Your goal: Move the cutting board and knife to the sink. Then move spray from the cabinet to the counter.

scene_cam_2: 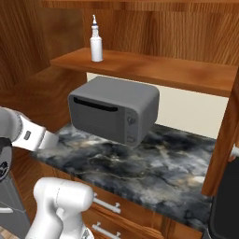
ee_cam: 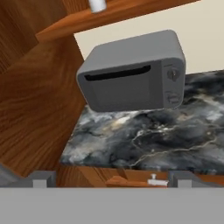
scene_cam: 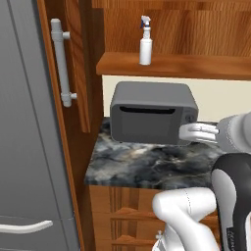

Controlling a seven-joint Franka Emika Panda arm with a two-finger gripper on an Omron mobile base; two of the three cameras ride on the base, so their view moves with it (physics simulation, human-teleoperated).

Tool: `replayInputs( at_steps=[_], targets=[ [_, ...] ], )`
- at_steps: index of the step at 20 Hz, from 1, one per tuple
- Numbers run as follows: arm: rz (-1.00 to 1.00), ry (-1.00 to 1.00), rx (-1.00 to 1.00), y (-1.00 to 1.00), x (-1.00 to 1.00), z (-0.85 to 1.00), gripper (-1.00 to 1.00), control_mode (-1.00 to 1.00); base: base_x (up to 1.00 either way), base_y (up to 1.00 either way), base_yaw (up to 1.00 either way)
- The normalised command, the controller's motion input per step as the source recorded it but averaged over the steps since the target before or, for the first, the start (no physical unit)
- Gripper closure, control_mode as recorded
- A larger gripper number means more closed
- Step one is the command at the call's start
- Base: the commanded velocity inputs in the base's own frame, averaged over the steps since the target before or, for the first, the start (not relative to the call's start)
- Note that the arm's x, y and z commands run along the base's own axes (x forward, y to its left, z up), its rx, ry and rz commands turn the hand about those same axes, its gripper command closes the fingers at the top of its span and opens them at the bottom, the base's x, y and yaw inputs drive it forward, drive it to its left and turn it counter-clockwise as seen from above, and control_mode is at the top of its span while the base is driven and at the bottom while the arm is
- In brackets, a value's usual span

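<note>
Since the spray bottle (scene_cam: 145, 41) stands upright on the open cabinet (scene_cam: 73, 63) shelf (scene_cam: 196, 64), above the grey microwave (scene_cam: 152, 113), the step in hand looks like the reach for it. Left to right: cabinet door with bar handle (scene_cam: 62, 62), bottle, then pincer (scene_cam: 200, 133) low by the microwave's right front, over the worktop (scene_cam: 142, 166), fingers spread wide, nothing held. Advice: lift clear above the microwave, come in level, clamp the bottle's body below the neck.

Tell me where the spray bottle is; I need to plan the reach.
The spray stands upright on the open cabinet shelf, near its left end, above the grey microwave on the counter.
</note>
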Motion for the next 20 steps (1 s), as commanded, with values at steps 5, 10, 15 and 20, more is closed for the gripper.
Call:
replayInputs(
  at_steps=[5,10,15,20],
  targets=[
    [0.02,-0.05,-0.01,0.0,-0.28,0.48,-1.0,-1.0,0.0,0.0,0.0],
    [0.0,-0.1,-0.05,0.0,-0.39,0.64,-1.0,-1.0,0.0,0.0,0.0],
    [0.0,-0.15,-0.06,0.0,-0.29,0.63,-1.0,-1.0,0.0,0.0,0.0],
    [0.0,-0.25,-0.02,0.0,-0.11,0.27,-1.0,-1.0,0.0,0.0,0.0]
  ],
)
